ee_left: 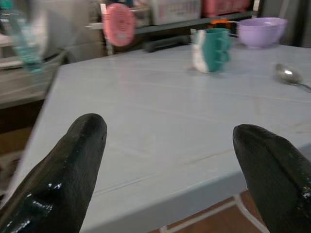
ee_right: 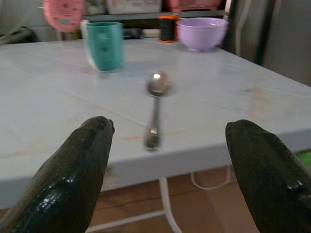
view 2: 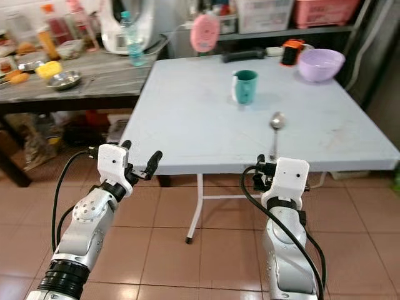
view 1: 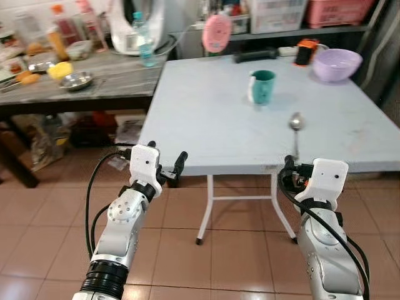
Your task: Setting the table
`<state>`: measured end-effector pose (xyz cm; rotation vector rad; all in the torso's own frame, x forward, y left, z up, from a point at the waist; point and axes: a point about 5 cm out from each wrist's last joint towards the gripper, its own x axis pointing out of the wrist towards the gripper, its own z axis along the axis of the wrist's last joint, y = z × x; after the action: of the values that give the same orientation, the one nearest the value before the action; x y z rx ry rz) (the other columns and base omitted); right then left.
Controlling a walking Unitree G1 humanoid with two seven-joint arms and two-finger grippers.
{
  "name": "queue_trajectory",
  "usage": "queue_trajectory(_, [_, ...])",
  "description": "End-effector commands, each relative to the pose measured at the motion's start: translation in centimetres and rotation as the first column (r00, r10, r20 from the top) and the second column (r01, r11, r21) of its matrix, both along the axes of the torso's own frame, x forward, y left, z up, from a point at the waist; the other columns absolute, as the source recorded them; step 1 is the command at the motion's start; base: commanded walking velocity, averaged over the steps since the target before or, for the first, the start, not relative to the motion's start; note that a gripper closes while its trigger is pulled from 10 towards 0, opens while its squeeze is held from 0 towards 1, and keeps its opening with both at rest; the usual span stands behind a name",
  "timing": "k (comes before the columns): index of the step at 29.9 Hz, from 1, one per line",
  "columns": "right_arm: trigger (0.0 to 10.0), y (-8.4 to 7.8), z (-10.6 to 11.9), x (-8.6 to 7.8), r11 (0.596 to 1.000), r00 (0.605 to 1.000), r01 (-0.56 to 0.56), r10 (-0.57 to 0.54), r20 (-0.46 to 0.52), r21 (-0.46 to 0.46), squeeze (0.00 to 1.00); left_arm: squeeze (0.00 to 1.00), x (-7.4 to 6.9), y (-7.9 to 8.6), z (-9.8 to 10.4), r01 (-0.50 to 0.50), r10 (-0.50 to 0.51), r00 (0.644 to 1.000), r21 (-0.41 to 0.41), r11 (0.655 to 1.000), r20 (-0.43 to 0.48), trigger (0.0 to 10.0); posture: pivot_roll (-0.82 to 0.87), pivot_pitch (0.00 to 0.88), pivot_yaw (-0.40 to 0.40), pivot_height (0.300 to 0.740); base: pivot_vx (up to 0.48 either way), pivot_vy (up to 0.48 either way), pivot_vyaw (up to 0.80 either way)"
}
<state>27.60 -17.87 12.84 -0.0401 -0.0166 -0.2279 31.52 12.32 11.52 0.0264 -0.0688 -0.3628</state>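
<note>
Standing at near edge of light grey folding table (view 1: 206,119). Both arms raised just short of that edge, neither touching anything.

Right gripper (ee_right: 167,170): fingers spread wide, empty, aimed straight down the line of the spoon (ee_right: 155,109). Spoon lies flat near the front edge, handle toward the robot, bowl away. Probably the next pick, since the handle end sits closest and is easy to pinch.

Left gripper (ee_left: 170,165): also wide apart, empty, facing bare tabletop; likely held ready rather than targeting.

Teal cup (view 1: 262,86) upright further back, roughly mid-table, well apart from spoon. Lilac bowl (view 1: 337,64) at far right corner, beside an orange-and-black item (view 1: 305,52), blurred, identity unclear. All three pieces scattered, not yet grouped as a place setting.

Surface smooth, faint scuffs, thin white legs. Terracotta tile floor (view 1: 237,250). Dark wooden side table (view 1: 94,84) to the left carrying a steel dish (view 1: 76,80), water bottle (view 1: 143,39) and food jars. Shelving with pink basket (view 1: 337,11) behind.
</note>
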Motion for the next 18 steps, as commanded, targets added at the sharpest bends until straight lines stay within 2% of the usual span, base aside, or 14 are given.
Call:
queue_trajectory(1, [10.0,0.35,0.22,0.24,1.0,1.0,-0.013,0.013,0.01,-0.003,0.0,0.0,0.08,0.14,0.55,0.01,-0.01,1.0,0.0,1.0,0.02,10.0,-0.13,0.005,0.105,0.74,0.0,0.0,-0.78])
queue_trajectory(4, [10.0,0.44,0.23,0.28,1.0,1.0,-0.016,0.016,0.013,-0.006,0.0,0.0,-0.13,-0.15,0.64,0.046,-0.046,0.999,-0.001,0.999,0.029,10.0,-0.13,0.005,0.106,0.74,0.0,0.0,-0.25])
queue_trajectory(10, [10.0,0.39,0.2,0.25,1.0,1.0,-0.014,0.014,0.012,-0.008,0.0,0.0,-0.31,-0.25,0.55,0.063,-0.062,0.998,-0.013,0.998,0.019,10.0,-0.13,0.009,0.107,0.74,0.303,0.0,0.0])
queue_trajectory(18, [10.0,0.47,0.16,0.3,1.0,1.0,-0.017,0.017,0.01,-0.006,0.0,0.0,-0.47,-0.53,0.39,0.079,-0.079,0.997,-0.017,0.997,0.01,10.0,-0.13,0.011,0.105,0.74,0.355,0.0,-0.72])
